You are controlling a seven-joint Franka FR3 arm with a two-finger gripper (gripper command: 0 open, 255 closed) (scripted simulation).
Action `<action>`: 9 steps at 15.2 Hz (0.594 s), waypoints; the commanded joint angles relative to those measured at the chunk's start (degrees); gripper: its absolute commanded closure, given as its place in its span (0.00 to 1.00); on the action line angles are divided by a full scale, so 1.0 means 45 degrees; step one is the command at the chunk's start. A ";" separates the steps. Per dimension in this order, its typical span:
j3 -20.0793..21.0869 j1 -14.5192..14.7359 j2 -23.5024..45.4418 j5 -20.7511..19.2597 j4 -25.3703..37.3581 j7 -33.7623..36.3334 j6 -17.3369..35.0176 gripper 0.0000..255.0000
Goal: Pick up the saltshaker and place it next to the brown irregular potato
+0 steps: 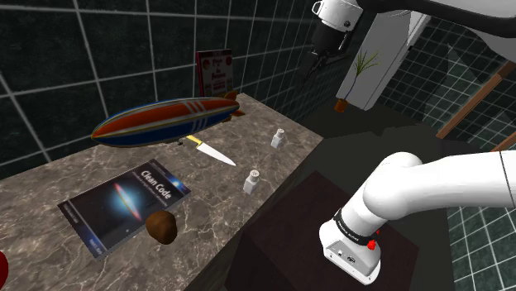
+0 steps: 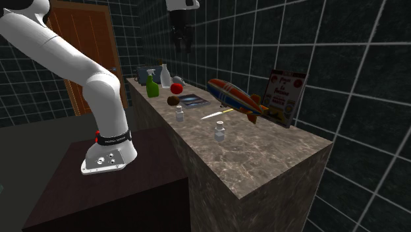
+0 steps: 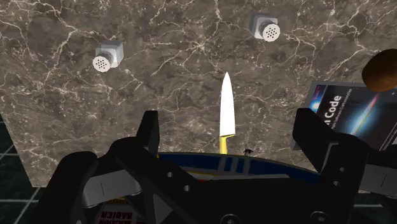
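Small white shaker (image 1: 250, 180), upright on marble counter (image 1: 50, 190), second shaker (image 1: 278, 138) upright beyond it, brown lumpy potato (image 1: 162, 226) apart from both

Long counter (image 1: 50, 190) of brown-grey stone veined in white, set lengthwise against the wall. Behind the counter, a wall (image 1: 74, 58) of dark square tiles with pale grout lines, rising well above the countertop along its whole length. Past the counter's far end in the shoulder view, a tall white cabinet (image 1: 393, 50), with a small potted plant (image 1: 357, 74) in front of it; farther out from that end, slanted brown wooden rails (image 1: 473, 106). Past the counter's other end, in the second exterior view, a panelled brown wooden door (image 2: 89, 46). Beside the counter's front, a plain dark grey floor (image 1: 484, 248). Dim, even light throughout, with soft shadow along the counter's front.
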 commanded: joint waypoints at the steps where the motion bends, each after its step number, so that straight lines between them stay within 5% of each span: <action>1: 0.0000 0.0000 0.0000 0.0000 0.0000 0.0000 0.0000 0.00; 9: -0.0880 -0.0508 0.1678 -0.0571 -0.1504 -0.0996 0.2701 0.00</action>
